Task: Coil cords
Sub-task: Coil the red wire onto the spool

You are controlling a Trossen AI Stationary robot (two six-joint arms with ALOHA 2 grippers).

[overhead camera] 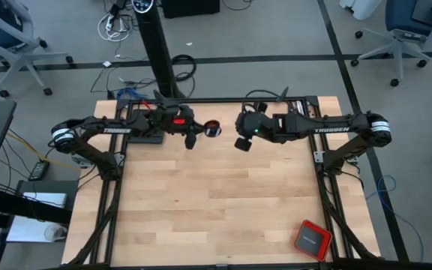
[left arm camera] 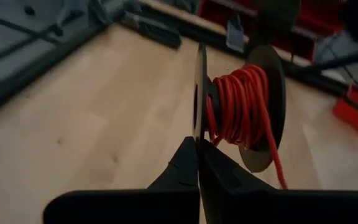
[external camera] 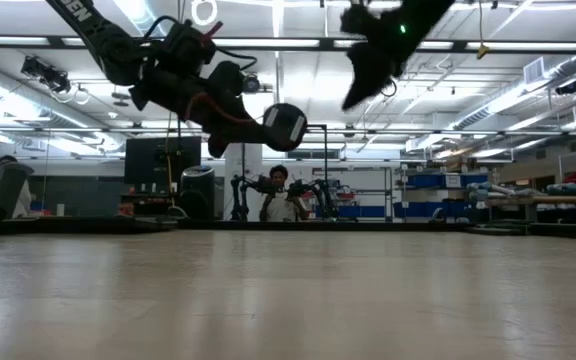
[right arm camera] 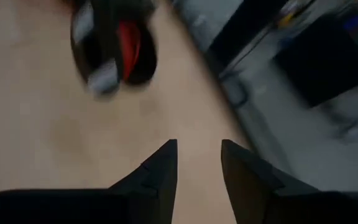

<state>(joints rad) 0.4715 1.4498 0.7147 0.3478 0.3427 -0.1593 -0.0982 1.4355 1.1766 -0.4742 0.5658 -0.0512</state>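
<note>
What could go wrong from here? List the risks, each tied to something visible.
1. The left gripper pinches only the thin edge of one flange of the spool, held in the air; it could twist or slip out.
2. A loose tail of the red cord hangs off the spool, so turns may unwind or snag.
3. The right gripper, open and close by, could knock the spool while approaching.

Mostly bare table [overhead camera: 208, 202] under both raised arms (red box [overhead camera: 311, 239] at corner).
</note>
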